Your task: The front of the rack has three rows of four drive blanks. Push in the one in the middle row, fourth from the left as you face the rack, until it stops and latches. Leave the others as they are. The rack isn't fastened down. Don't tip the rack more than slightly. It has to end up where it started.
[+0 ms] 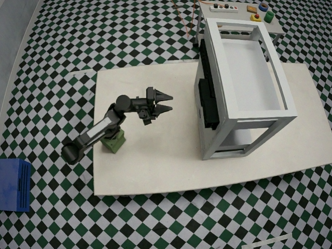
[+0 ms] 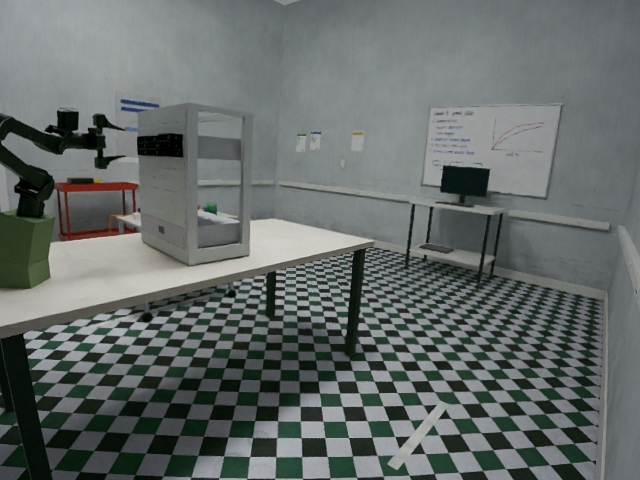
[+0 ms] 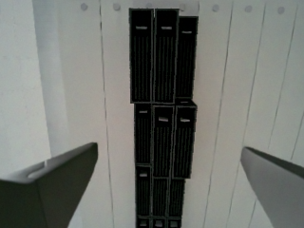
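Observation:
A white open-frame rack (image 1: 241, 88) stands upright on the pale table, toward its right half. Its front face carries black drive blanks (image 1: 207, 91) and faces my arm. The blanks toward the near end of the front stick out farther than the rest. In the exterior view the blanks (image 2: 160, 145) sit high on the front. In the wrist view they (image 3: 163, 109) run as three long columns, since that view is rolled sideways. My gripper (image 1: 171, 103) is open and empty. It points at the rack front at blank height, a clear gap away from it, as the exterior view (image 2: 111, 142) also shows.
My arm's green base (image 1: 113, 140) sits near the table's left edge. A side table (image 1: 241, 16) with a button box, a green cup and a tape roll stands behind the rack. A blue box (image 1: 14, 184) stands on the floor at left.

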You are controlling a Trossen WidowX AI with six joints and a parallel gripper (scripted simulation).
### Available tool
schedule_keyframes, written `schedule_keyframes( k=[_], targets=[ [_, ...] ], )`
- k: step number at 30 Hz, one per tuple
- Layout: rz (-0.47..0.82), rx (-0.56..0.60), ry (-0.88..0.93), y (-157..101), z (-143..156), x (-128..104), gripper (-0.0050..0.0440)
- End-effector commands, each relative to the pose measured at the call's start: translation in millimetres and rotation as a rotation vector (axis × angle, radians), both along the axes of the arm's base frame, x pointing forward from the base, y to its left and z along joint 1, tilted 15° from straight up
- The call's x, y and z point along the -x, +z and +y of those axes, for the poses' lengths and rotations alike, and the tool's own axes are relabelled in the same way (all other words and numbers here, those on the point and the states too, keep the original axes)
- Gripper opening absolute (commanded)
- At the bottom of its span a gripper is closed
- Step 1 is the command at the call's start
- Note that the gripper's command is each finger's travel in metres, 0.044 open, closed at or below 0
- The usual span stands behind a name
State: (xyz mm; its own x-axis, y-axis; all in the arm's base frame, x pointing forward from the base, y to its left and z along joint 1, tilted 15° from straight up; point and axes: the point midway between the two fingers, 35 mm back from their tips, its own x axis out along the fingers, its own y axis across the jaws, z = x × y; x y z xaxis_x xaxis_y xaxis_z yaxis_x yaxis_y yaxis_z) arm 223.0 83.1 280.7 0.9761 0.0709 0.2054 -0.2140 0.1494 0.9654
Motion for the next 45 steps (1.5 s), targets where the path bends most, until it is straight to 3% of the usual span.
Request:
schedule_keyframes(
  k=[1,21,45],
  targets=[
    [0.001,0.004,0.0,-1.2,3.6,-4.8,0.044],
    [0.001,0.004,0.0,-5.6,30.5,-43.7,0.044],
    [0.001,0.004,0.0,-6.5,35.7,-51.3,0.044]
  ],
)
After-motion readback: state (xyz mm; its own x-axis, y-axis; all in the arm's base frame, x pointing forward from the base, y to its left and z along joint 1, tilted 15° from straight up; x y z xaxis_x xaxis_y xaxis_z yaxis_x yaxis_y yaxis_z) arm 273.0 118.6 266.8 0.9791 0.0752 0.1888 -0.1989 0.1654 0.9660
